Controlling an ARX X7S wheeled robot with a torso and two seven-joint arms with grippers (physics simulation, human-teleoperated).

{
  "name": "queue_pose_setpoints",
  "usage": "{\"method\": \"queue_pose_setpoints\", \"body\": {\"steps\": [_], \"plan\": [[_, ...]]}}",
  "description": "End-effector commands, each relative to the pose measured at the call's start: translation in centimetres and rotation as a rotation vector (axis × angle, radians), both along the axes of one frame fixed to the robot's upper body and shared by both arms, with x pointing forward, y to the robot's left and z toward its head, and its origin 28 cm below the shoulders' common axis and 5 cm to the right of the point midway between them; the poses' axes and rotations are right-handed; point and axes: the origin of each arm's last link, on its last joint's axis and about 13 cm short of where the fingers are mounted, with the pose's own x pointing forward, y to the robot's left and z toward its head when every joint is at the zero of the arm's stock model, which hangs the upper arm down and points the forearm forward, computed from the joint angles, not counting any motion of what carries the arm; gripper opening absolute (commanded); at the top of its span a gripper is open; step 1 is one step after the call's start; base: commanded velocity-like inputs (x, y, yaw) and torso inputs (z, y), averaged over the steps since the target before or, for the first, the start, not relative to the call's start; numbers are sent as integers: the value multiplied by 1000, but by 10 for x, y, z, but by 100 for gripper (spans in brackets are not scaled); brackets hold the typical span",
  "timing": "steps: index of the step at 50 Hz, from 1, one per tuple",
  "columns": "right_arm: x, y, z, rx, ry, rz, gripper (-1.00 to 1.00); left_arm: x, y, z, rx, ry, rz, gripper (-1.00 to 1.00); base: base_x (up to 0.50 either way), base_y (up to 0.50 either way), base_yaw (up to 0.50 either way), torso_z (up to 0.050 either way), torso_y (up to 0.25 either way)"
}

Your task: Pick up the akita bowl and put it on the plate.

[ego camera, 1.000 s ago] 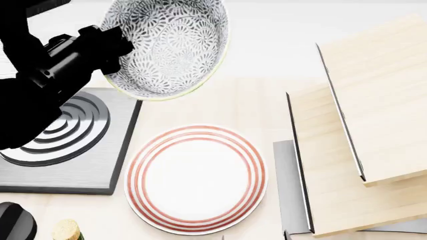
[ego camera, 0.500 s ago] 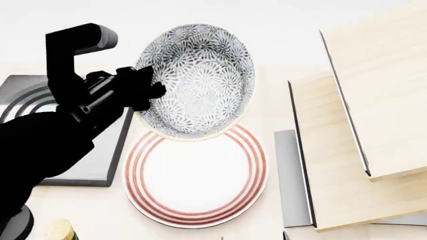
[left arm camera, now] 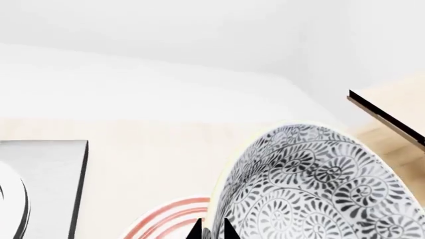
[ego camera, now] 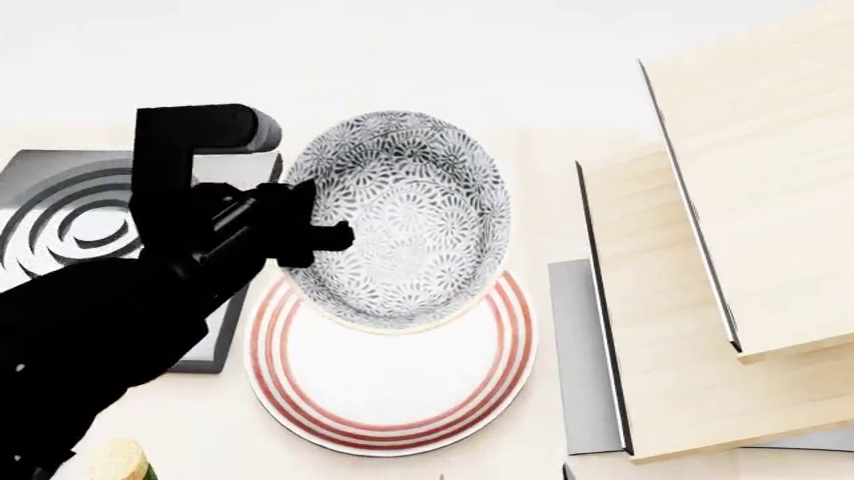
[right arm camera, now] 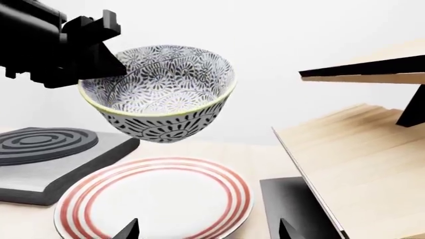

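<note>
Since a second ago the left gripper (ego camera: 320,235) has carried the akita bowl (ego camera: 400,220) from beyond the plate toward the near side and down, so it now hangs in the air over the far half of the plate (ego camera: 394,395), clear of it. Its jaws are clamped on the bowl's near-left rim, tilting it slightly. Of the right gripper (right arm camera: 207,230) only two dark fingertips show, spread apart with nothing between them, low beside the plate and the wooden shelves (ego camera: 747,220).
</note>
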Motion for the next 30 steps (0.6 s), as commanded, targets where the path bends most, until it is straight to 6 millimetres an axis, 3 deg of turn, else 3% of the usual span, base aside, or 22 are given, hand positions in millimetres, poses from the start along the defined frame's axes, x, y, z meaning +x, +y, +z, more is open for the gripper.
{"method": "queue_pose_setpoints", "body": {"steps": [1, 13, 24, 30], "plan": [[0, 1, -1, -3, 4, 3, 100, -2, -4, -5, 34, 8, -25, -100, 0, 0, 0, 0, 0], [1, 2, -4, -6, 11, 5, 100, -8, 0, -4, 94, 94, -64, -100, 0, 0, 0, 0, 0], [3, 2, -6, -10, 18, 4, 100, -18, 3, 16, -72, 188, -139, -100, 0, 0, 0, 0, 0], [3, 2, -7, -9, 18, 4, 100, -15, 3, 12, -84, 210, -130, -100, 0, 0, 0, 0, 0]]}}
